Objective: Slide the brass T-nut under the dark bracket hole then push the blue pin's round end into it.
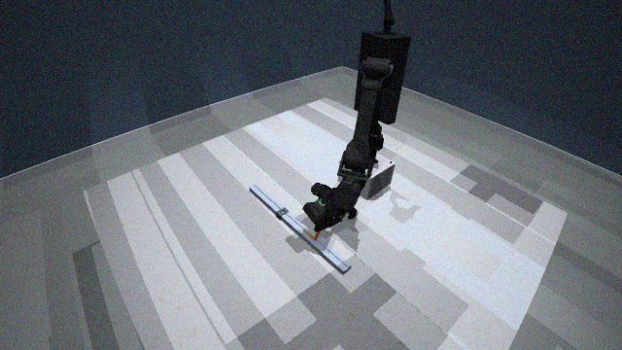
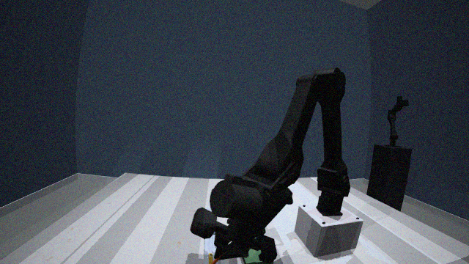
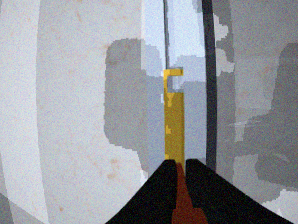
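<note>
My gripper [image 1: 317, 229] [image 3: 180, 169] is shut on the orange handle [image 1: 317, 235] [image 2: 217, 260] [image 3: 186, 202], low over the rail. The brass T-nut [image 1: 309, 234] [image 2: 210, 258] [image 3: 174, 125] points out beyond the fingertips, lengthwise along the slot of the aluminum rail [image 1: 335, 260] [image 3: 195, 120]. The right side of its far-end loop does not show in the wrist view; how deep it sits in the slot I cannot tell. The handle leans. The dark bracket [image 1: 282, 212] sits on the rail, farther along beyond the nut. The green tray [image 2: 253, 256] is mostly hidden by the gripper; the blue pin is not visible.
The arm's grey base block [image 1: 380, 182] [image 2: 338, 238] stands behind the gripper. A dark pedestal [image 1: 384, 78] [image 2: 389, 176] with another small arm stands farther back. Striped light and shadow cross the table [image 1: 194, 301].
</note>
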